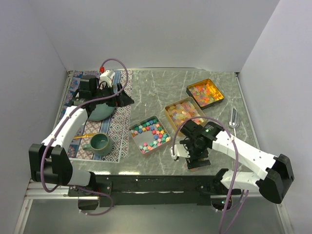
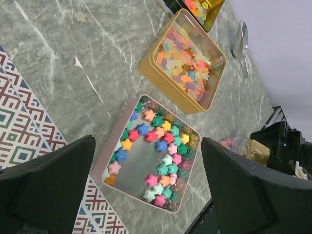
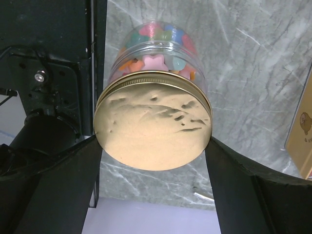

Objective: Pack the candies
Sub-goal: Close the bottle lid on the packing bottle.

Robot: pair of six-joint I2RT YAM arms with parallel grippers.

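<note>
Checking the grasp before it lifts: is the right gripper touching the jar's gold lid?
Touching. Right wrist view: the right gripper has a finger against each side of the gold lid, no gap showing.

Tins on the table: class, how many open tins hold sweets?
3. The pink tin of star candies lies nearest the arms, the gold tin behind it to the right, the third tin farthest back right. The right gripper's jar is excluded.

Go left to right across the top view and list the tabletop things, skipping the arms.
mug → pink tin → gold tin → orange tin → metal utensil. The teal pot and the jar overlap others, so they are left out.
</note>
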